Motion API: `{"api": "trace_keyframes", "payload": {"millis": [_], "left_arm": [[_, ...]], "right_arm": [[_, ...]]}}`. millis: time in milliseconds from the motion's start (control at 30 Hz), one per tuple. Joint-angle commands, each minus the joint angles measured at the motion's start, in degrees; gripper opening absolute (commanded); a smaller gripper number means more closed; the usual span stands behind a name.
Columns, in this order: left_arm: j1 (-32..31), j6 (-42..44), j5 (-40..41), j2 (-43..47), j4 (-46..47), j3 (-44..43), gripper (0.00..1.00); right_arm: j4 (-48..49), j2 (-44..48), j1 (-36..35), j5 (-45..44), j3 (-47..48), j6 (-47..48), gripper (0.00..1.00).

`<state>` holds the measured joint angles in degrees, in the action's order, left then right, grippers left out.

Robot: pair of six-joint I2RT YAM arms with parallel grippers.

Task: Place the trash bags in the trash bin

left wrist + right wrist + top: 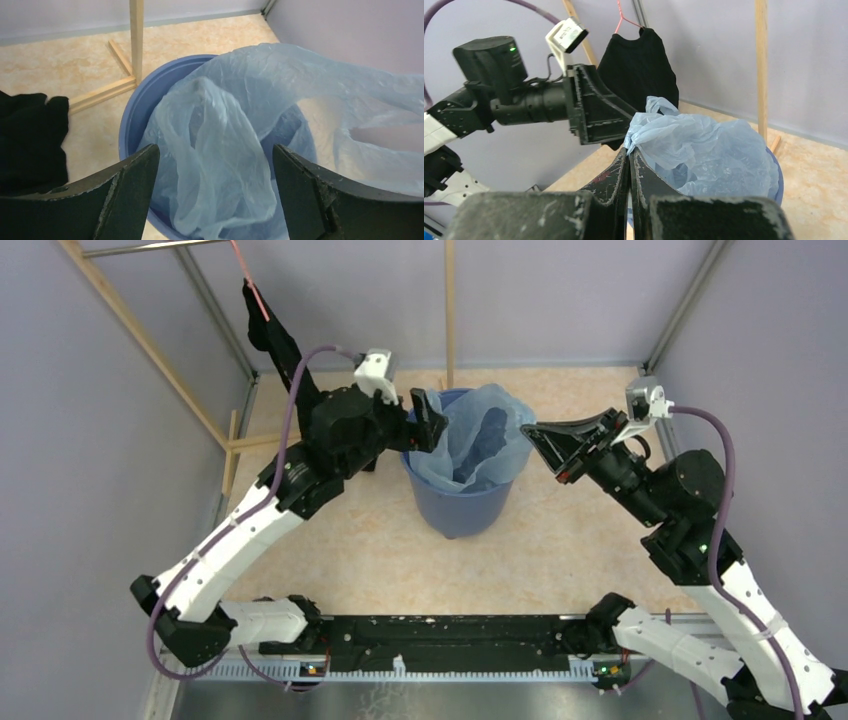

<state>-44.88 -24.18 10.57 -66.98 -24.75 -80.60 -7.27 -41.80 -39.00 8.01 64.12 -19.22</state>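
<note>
The trash bin (pixel 462 505) is a round blue bucket standing mid-floor. A thin pale-blue trash bag (pixel 480 435) lies crumpled in its mouth and spills over the right rim. My left gripper (pixel 428 422) hovers at the bin's left rim, open, with the bag's film between its fingers. In the left wrist view the bag (pixel 220 125) hangs between and beyond the spread fingers (pixel 132 185), inside the bin (pixel 134 107). My right gripper (pixel 530 432) sits at the right rim, shut on the bag's edge. In the right wrist view the film (pixel 704 150) bunches at the pinched tips (pixel 629 150).
A black garment (pixel 275 340) hangs on a pink hanger at the back left, close behind the left arm. A wooden post (pixel 449 310) stands just behind the bin, and a slanted wooden brace (pixel 140 340) leans along the left wall. Grey walls enclose both sides.
</note>
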Motion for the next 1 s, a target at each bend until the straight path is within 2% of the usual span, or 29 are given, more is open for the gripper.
{"api": "trace_keyframes", "payload": {"millis": [0, 133, 233, 333, 433, 533, 767, 967], "left_arm": [[-0.90, 6.38, 2.20, -5.08, -2.64, -7.89, 0.89], [-3.56, 9.05, 10.50, -7.06, -4.81, -9.49, 0.90], [-3.97, 9.32, 8.71, -7.17, -2.66, -8.28, 0.87], [-3.98, 10.18, 7.41, -9.01, -3.91, -9.15, 0.67], [-3.98, 9.96, 10.95, -9.50, -7.15, -9.74, 0.41], [-3.86, 10.10, 13.93, -5.07, -5.96, -5.24, 0.25], [-3.30, 6.00, 13.79, 10.06, -2.66, 8.61, 0.04], [-3.29, 1.01, 11.72, 20.43, -0.88, 20.19, 0.00]], "right_arm": [[2.12, 0.23, -0.53, 0.79, -0.51, -1.21, 0.00], [1.61, 0.31, -0.50, 0.66, -0.73, -1.34, 0.00], [1.57, 0.16, -0.52, 0.43, -0.99, -1.43, 0.00], [1.20, 0.02, -0.48, 0.22, -0.88, -1.22, 0.00], [-0.56, 0.38, -0.54, -0.80, -0.12, -0.40, 0.00], [-4.56, 1.98, -0.53, -4.62, 0.82, 1.40, 0.00], [-19.91, 8.19, -0.53, -16.45, 1.30, 2.66, 0.00], [-25.03, 14.02, -0.50, -17.15, -5.05, -7.20, 0.00]]}}
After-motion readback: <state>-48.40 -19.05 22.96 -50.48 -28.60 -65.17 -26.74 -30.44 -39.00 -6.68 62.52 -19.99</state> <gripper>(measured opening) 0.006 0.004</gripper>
